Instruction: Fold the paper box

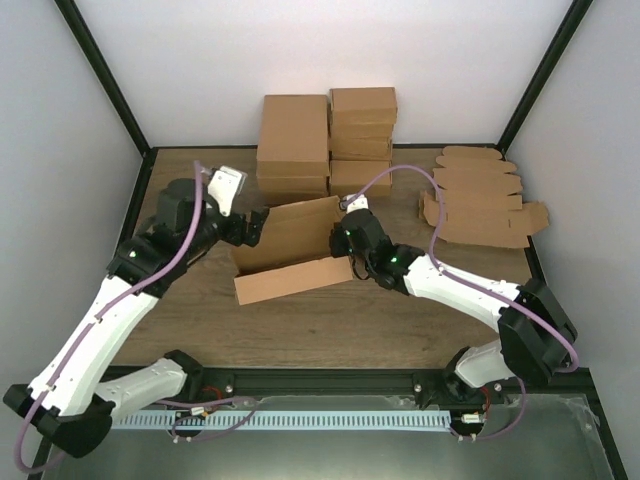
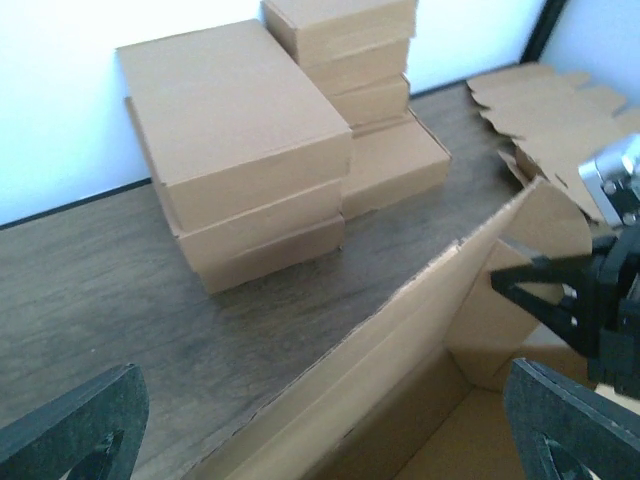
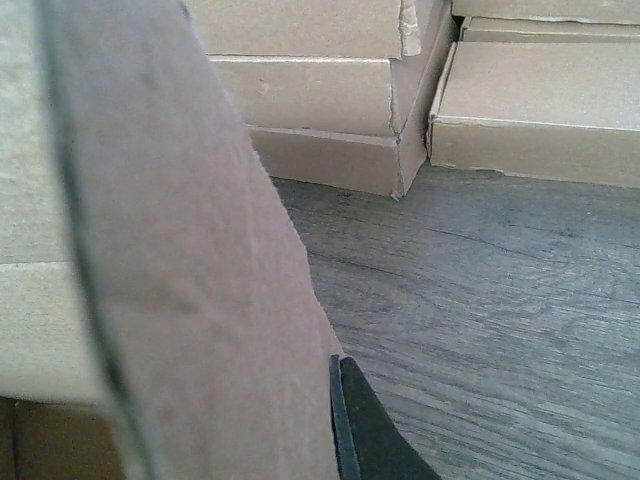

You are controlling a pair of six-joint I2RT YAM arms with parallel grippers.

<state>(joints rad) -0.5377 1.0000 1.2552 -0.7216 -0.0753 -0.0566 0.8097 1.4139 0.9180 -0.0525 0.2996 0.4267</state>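
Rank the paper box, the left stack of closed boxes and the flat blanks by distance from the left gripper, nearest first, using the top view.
1. paper box, right beside the left gripper, table centre.
2. left stack of closed boxes, behind, by the back wall.
3. flat blanks, far right.

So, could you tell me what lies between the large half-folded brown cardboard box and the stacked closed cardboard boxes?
Only bare wooden tabletop separates the half-folded box from the stacks, clearest in the left wrist view.

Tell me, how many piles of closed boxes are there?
2: a wide pile at the back, and a taller pile just right of it. None seem hidden.
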